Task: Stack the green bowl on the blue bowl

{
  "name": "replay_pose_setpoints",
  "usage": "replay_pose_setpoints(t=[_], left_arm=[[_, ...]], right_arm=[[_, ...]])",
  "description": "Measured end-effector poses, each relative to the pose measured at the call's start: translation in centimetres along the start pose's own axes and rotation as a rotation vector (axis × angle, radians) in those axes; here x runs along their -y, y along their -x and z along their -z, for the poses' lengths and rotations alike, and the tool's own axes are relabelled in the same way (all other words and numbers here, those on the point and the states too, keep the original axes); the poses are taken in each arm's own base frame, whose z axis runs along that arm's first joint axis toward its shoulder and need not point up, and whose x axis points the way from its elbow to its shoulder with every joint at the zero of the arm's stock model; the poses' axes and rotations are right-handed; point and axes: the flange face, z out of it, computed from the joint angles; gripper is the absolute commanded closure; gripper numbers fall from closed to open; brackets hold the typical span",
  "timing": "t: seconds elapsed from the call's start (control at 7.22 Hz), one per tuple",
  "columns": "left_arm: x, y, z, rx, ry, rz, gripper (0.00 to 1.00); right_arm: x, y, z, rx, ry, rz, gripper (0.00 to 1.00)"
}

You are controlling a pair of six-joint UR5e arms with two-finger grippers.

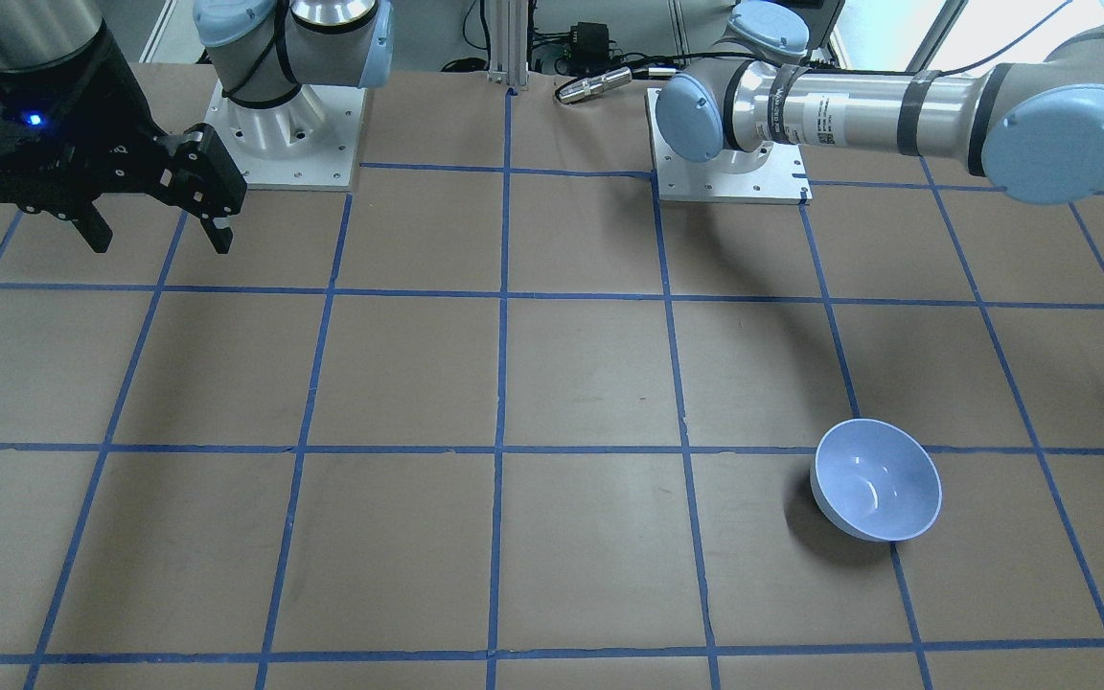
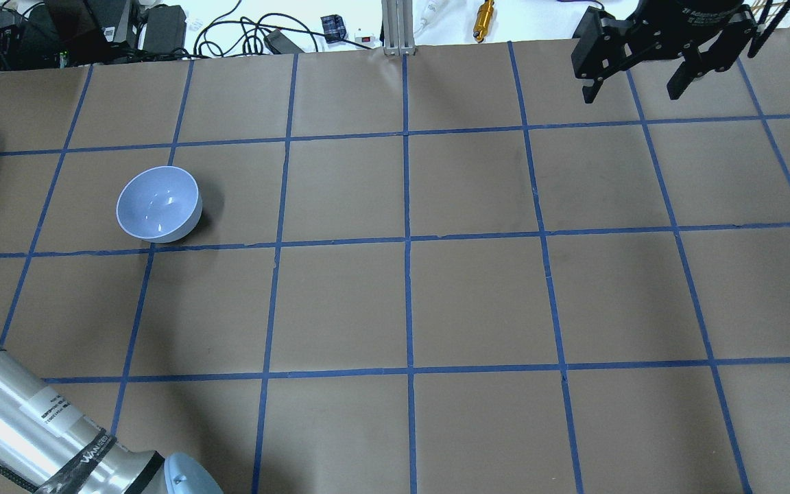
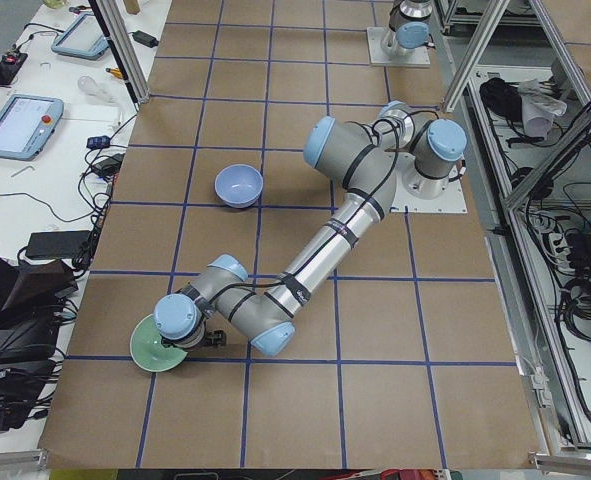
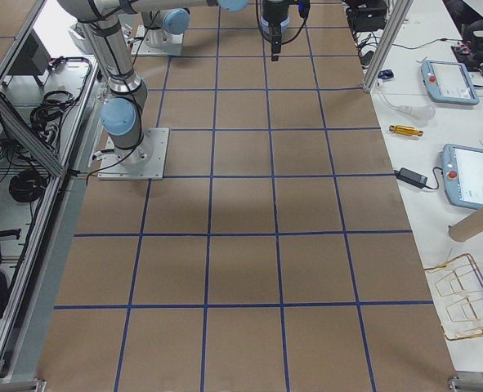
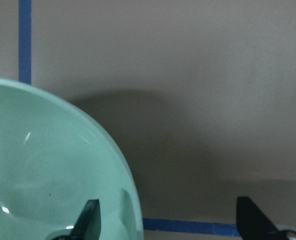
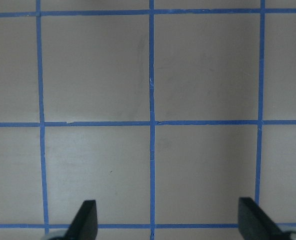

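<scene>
**Q.** Where do the jaws stand, and where do the bowls lie?

**A.** We find the left jaws spread wide and holding nothing. One fingertip (image 5: 90, 220) is over the inside of the green bowl (image 5: 52, 165) and the other is outside it, with the rim between them. We cannot tell how deep they reach. The blue bowl (image 2: 158, 204) sits on the counter (image 2: 409, 302), well apart from these jaws. The right jaws, likewise spread and empty, hang far from both bowls.

**Q.** What could go wrong from here?

**A.** We judge three risks:
- **Closing too high:** the jaws would catch only the thin lip, and the glossy wall could slip out.
- **Pinching one side:** the bowl may swing and hang tilted.
- **Releasing off-centre over the blue bowl:** the green bowl may sit cocked on its rim, or shove it aside.
</scene>
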Motion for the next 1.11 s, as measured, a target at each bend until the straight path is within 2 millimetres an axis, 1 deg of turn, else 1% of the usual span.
replay_pose_setpoints(t=[0.14, 0.28, 0.55, 0.69, 0.83, 0.97, 1.11], left_arm=[[-0.1, 0.0, -0.2, 0.003, 0.003, -0.004, 0.9], [-0.1, 0.1, -0.3, 0.005, 0.004, -0.011, 1.0], [-0.2, 0.1, -0.2, 0.009, 0.009, -0.02, 1.0], [-0.2, 0.2, 0.2, 0.015, 0.014, -0.024, 1.0], [-0.1, 0.2, 0.9, 0.02, 0.02, -0.03, 1.0], [0.3, 0.4, 2.5, 0.029, 0.028, -0.037, 1.0], [1.2, 0.4, 5.0, 0.033, 0.031, -0.042, 1.0]], right_arm=[[0.0, 0.0, 0.0, 0.0, 0.0, 0.0, 0.0], [0.0, 0.0, 0.0, 0.001, 0.0, 0.0, 0.0], [0.0, 0.0, 0.0, 0.0, 0.0, 0.0, 0.0], [0.0, 0.0, 0.0, 0.0, 0.0, 0.0, 0.0], [0.0, 0.0, 0.0, 0.001, 0.0, 0.0, 0.0], [0.0, 0.0, 0.0, 0.001, 0.0, 0.0, 0.0], [0.0, 0.0, 0.0, 0.001, 0.0, 0.0, 0.0]])
